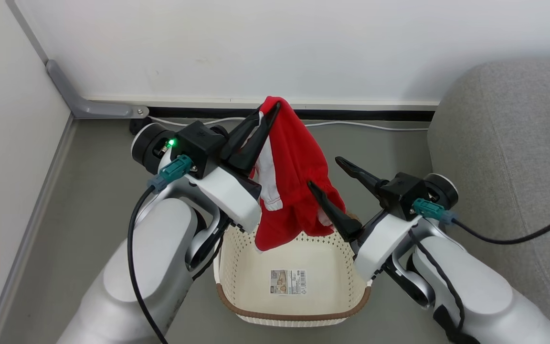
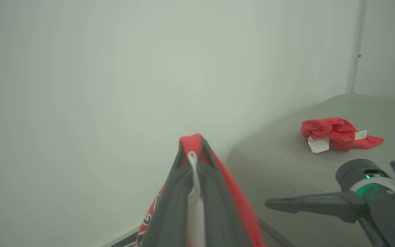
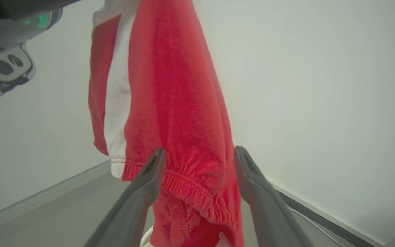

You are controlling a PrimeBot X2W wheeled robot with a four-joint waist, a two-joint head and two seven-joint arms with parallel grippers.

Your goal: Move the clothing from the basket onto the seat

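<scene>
While my left fingers (image 1: 268,119) clamp the bright red white-striped garment (image 1: 299,157), my right fingers (image 1: 314,189) stand apart around its hem.

Basket (image 1: 299,316) on floor (image 1: 98,191), clothing (image 2: 334,133) on seat (image 2: 279,154)

Head camera looks steeply down on the basket (image 1: 294,317); above it, both wrist cameras closely face the clothing (image 3: 170,103).
</scene>
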